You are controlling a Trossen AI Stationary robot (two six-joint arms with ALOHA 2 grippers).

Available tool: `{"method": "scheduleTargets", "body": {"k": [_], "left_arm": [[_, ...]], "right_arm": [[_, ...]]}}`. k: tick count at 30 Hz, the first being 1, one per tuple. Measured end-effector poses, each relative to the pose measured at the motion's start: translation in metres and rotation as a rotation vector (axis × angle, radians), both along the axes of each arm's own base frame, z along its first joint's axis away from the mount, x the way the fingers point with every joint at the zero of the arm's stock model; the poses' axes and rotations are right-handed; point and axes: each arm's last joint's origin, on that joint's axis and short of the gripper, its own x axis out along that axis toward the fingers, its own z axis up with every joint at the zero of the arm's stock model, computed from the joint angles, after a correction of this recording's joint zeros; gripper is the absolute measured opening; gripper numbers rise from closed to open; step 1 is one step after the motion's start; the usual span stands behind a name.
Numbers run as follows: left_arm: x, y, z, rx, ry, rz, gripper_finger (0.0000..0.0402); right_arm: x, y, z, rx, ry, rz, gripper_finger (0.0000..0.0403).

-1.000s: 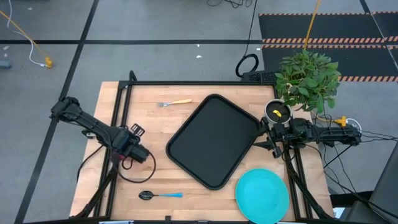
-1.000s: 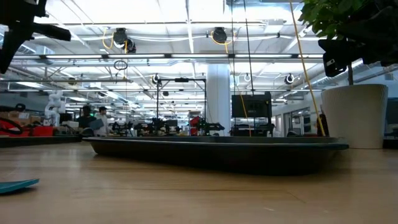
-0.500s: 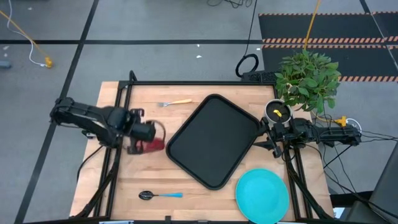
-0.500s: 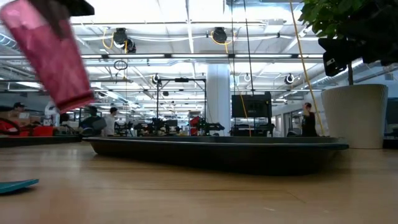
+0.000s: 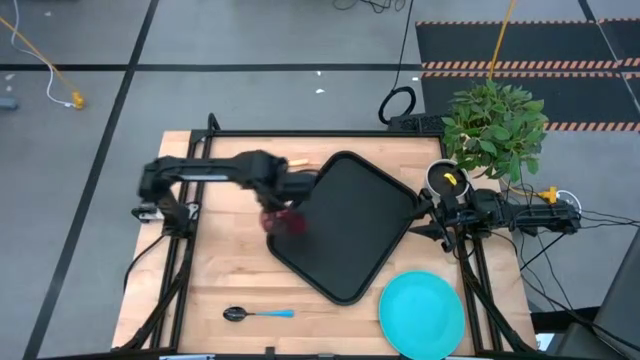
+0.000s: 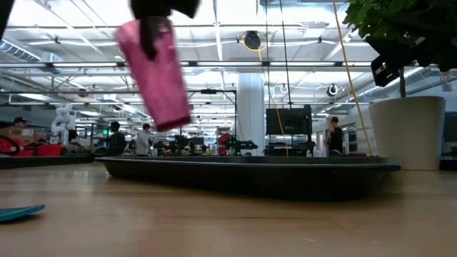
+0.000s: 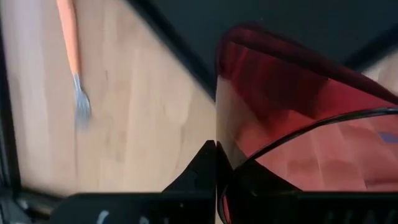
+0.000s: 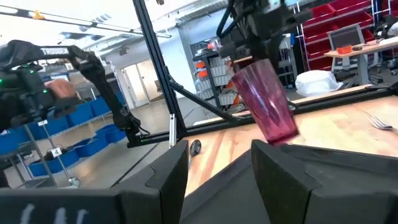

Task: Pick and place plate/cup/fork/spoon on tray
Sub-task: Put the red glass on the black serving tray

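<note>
high view: left gripper [image 5: 283, 205] clamps the cup [image 5: 284, 221] at the tray [image 5: 345, 225] edge for the drop; half a second ago it was farther left over the desk [image 5: 225, 275].
low view: cup [image 6: 154, 73] hangs tilted, clear of the tray [image 6: 250, 173].
right wrist view: right gripper [image 8: 219, 168] parked, fingers apart.

We're looking at a big open robotics lab: ceiling strip lights [image 6: 214, 64], rows of other rigs [image 6: 207, 121], blue bins [image 8: 93, 124], red shelving [image 8: 348, 25], people [image 6: 146, 137] milling around.
</note>
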Motion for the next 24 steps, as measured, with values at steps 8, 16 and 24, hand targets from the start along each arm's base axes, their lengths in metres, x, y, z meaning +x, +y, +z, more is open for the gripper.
{"method": "scheduleTargets", "body": {"k": [8, 16, 24], "left_arm": [[0.045, 0.063, 0.034, 0.111, -0.170, -0.026, 0.0008], [0.051, 0.147, 0.013, 0.054, -0.149, 0.096, 0.0008], [0.054, 0.167, -0.004, 0.025, -0.113, 0.153, 0.0008]], "right_arm": [[0.000, 0.000, -0.001, 0.047, 0.019, 0.009, 0.0169], [0.001, 0.000, -0.006, 0.052, 0.079, 0.009, 0.0169], [0.001, 0.000, -0.007, 0.044, 0.081, 0.007, 0.0169]]}}
